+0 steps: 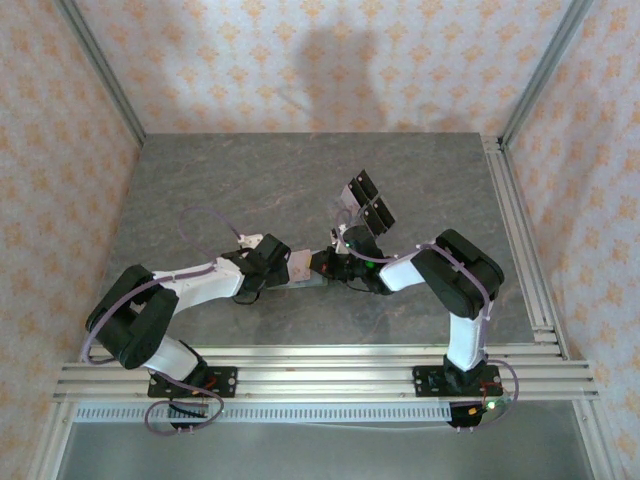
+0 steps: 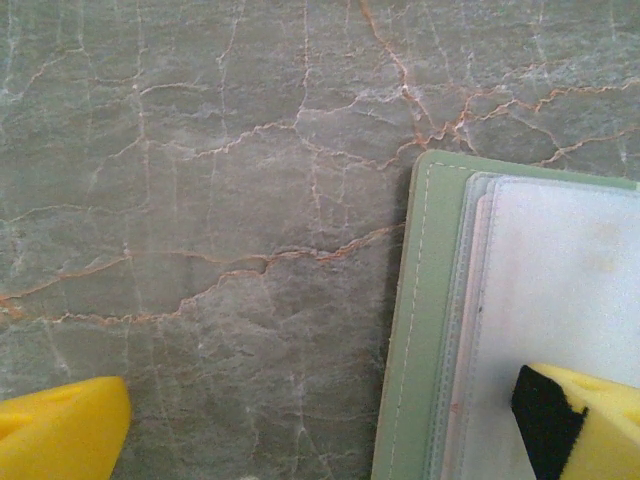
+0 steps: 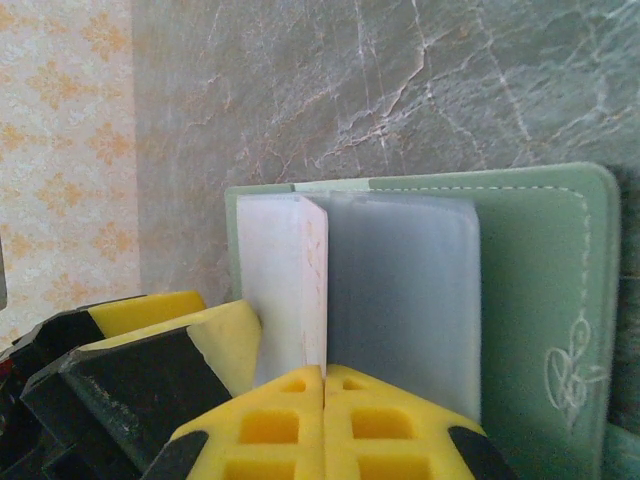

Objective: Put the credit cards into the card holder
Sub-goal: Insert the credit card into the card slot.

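The sage-green card holder lies open on the marble table, its paler grey inside facing up. My right gripper is shut on a pale plastic page that stands on edge over the holder's inside. My left gripper is open, its right finger resting on the pale inside of the card holder and its left finger over bare table. In the top view both grippers meet at the card holder, left gripper and right gripper.
A clear plastic tray with dark pieces stands just behind the right gripper. Patterned walls and metal rails close in the grey marble table. The left gripper's finger sits close beside the held page.
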Available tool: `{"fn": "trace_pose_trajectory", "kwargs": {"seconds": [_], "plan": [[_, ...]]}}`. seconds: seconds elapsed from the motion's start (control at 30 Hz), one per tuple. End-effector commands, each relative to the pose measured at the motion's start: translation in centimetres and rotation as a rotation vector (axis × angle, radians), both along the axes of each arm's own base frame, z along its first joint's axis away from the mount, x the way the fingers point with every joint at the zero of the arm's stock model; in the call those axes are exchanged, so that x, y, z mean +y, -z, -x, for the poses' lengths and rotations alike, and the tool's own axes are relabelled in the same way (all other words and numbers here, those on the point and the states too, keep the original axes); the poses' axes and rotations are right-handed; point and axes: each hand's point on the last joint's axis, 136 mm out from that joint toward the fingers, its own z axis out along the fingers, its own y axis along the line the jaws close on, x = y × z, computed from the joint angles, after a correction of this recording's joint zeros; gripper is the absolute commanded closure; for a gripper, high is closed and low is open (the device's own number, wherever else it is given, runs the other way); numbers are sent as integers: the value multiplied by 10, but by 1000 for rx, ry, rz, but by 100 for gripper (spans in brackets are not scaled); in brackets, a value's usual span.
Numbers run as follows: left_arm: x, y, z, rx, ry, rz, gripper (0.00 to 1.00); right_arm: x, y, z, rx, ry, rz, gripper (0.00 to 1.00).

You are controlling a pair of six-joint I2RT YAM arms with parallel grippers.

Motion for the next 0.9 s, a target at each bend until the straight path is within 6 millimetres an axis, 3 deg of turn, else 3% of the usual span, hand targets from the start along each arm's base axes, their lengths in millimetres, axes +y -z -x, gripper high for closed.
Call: {"fn": "trace_pose_trajectory", "kwargs": {"seconds": [0.0, 0.3, 0.87], "plan": [[22, 14, 24, 78, -13, -91, 0, -11, 5, 1, -12, 4, 24, 100], [22, 13, 24, 73, -13, -88, 0, -18, 7, 1, -11, 7, 41, 100], [21, 14, 23, 76, -14, -91, 0, -6, 13, 10, 30, -61, 11, 100]]}}
